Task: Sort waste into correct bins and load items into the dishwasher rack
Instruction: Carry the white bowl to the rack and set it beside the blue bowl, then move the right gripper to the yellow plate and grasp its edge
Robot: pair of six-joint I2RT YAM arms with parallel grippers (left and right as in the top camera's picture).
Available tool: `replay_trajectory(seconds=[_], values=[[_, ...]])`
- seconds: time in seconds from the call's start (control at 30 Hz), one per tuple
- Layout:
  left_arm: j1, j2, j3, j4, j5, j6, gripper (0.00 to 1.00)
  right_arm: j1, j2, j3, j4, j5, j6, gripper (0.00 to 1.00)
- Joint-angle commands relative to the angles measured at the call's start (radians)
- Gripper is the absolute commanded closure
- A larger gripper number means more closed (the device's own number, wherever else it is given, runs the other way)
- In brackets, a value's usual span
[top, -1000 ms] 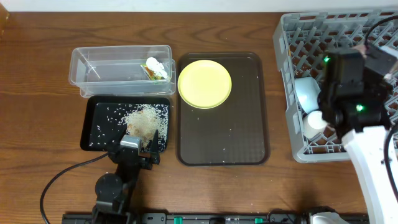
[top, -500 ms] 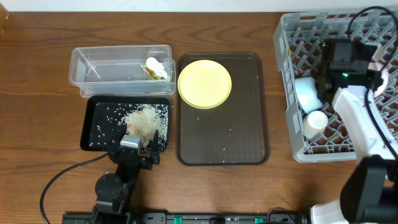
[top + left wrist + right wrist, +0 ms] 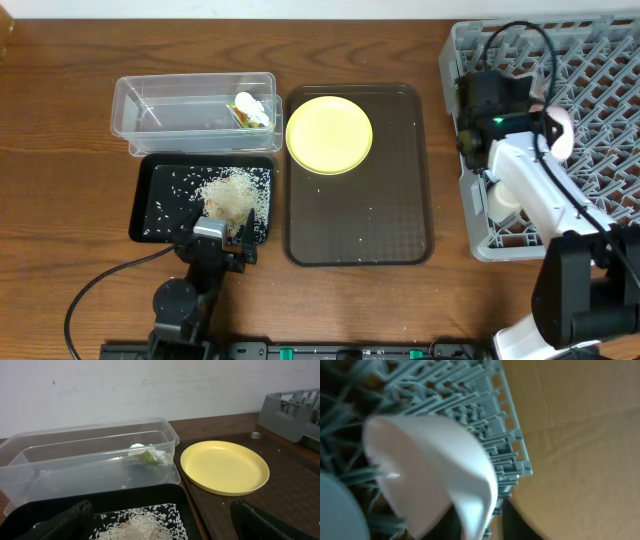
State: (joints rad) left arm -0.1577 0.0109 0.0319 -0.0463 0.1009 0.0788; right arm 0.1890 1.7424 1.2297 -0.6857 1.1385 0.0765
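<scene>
The grey dishwasher rack [image 3: 590, 60] fills the right side. My right gripper [image 3: 545, 115] is over the rack's left part, letting go of the rim of a small white bowl [image 3: 561, 132], which fills the right wrist view [image 3: 430, 470]. Another white bowl [image 3: 505, 196] lies in the rack; a light-blue edge [image 3: 335, 510] shows beside the first bowl. The yellow plate [image 3: 329, 134] sits on the brown tray. My left gripper [image 3: 225, 240] is open and empty at the black tray's [image 3: 150, 195] near edge, by the rice [image 3: 235, 192]. The wrapper and packet [image 3: 250, 108] lie in the clear tub [image 3: 170, 115]. The chopsticks are out of view.
The dark brown serving tray [image 3: 360, 210] lies between the bins and the rack, with a few rice grains on it. The clear tub [image 3: 75, 460] stands behind the black tray [image 3: 150, 495], and the plate [image 3: 224, 466] lies to their right.
My right arm has swung left across the rack, carrying the white bowl from the right side to the left part. The left arm has not moved.
</scene>
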Motion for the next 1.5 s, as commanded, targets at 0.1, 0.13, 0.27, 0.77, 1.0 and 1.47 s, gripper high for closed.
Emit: replay_trajectory(seconds=[0.1, 0.13, 0.27, 0.77, 1.0, 1.47], values=[[0.005, -0.007, -0.028, -0.014, 0.003, 0.003, 0.10, 0.049, -0.029, 0.002, -0.045, -0.017, 0.063, 0.49], [0.005, -0.007, -0.028, -0.014, 0.003, 0.003, 0.11, 0.056, -0.047, 0.002, -0.048, -0.045, 0.062, 0.46], [0.005, -0.007, -0.028, -0.014, 0.003, 0.003, 0.10, 0.089, -0.161, 0.014, -0.060, -0.320, 0.061, 0.40], [0.005, -0.007, -0.028, -0.014, 0.003, 0.003, 0.11, 0.286, -0.162, -0.013, 0.016, -1.215, 0.520, 0.50], [0.005, -0.007, -0.028, -0.014, 0.003, 0.003, 0.11, 0.301, 0.080, -0.013, 0.234, -1.142, 0.619, 0.57], [0.005, -0.007, -0.028, -0.014, 0.003, 0.003, 0.10, 0.290, 0.301, -0.012, 0.351, -1.112, 0.626, 0.92]])
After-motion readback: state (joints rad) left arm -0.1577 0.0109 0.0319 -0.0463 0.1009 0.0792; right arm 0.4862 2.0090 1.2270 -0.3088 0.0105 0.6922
